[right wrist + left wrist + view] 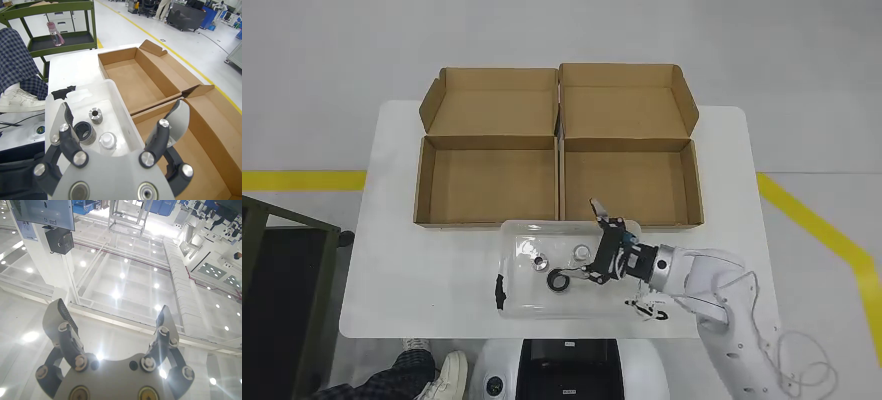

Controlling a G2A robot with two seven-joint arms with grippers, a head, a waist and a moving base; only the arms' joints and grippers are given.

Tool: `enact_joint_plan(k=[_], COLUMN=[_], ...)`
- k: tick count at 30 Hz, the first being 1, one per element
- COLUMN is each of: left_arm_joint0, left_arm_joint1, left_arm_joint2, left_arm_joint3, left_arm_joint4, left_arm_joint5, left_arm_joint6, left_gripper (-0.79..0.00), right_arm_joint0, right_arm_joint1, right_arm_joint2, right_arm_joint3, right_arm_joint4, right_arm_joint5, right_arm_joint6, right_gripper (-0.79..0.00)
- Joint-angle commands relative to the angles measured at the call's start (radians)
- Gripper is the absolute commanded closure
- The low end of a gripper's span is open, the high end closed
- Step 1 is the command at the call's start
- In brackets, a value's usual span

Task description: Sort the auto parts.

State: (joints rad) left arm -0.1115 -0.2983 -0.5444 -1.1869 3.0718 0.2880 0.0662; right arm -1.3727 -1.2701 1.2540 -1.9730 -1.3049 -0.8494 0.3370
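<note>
- Desk (392, 285): white; carries two cardboard boxes at the far side and one clear bin nearer the robot.
- Left box (487, 185) and right box (627, 185): side by side and touching; lids folded back; no parts in either, so sorting is judged to be at its start.
- Clear bin (577, 303): just in front of the boxes; it holds the auto parts.
- Right claw (122, 105): over the bin; jaws spread wide; nothing gripped or touched; one finger stands just beside the dark ring, the other over the edge of the right box.
- Left claw (112, 304): aimed at the ceiling; jaws wide apart; empty; the right arm is therefore the nearer one.
- Dark ring (84, 132): upright, bore facing up; nearest part to the right claw.
- White-capped part (107, 140): upright; just beside the ring, between the fingers.
- Silver collet (95, 115): upright; just beyond the ring; all three parts lie to the robot's left of the claw.
</note>
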Motion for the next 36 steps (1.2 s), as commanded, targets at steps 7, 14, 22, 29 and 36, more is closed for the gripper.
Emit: enact_joint_plan(k=[7,14,22,29,36], left_arm_joint0=[0.0,0.0,0.0,0.0,0.0], left_arm_joint1=[0.0,0.0,0.0,0.0,0.0], left_arm_joint2=[0.0,0.0,0.0,0.0,0.0], left_arm_joint3=[0.0,0.0,0.0,0.0,0.0], left_arm_joint4=[0.0,0.0,0.0,0.0,0.0], left_arm_joint5=[0.0,0.0,0.0,0.0,0.0], left_arm_joint6=[0.0,0.0,0.0,0.0,0.0], left_gripper=[-0.785,-0.785,-0.785,-0.785,-0.785], right_arm_joint0=[-0.014,-0.012,-0.006,0.006,0.017], right_arm_joint1=[0.015,0.027,0.038,0.046,0.054], right_arm_joint2=[-0.027,-0.038,-0.032,-0.039,-0.04], right_arm_joint3=[0.023,0.046,0.077,0.112,0.14], right_arm_joint4=[0.024,0.036,0.024,0.014,0.018], right_arm_joint5=[-0.075,-0.087,-0.056,-0.048,-0.031], right_arm_joint6=[0.066,0.116,0.122,0.121,0.108], right_gripper=[-0.785,-0.785,-0.785,-0.763,-0.557])
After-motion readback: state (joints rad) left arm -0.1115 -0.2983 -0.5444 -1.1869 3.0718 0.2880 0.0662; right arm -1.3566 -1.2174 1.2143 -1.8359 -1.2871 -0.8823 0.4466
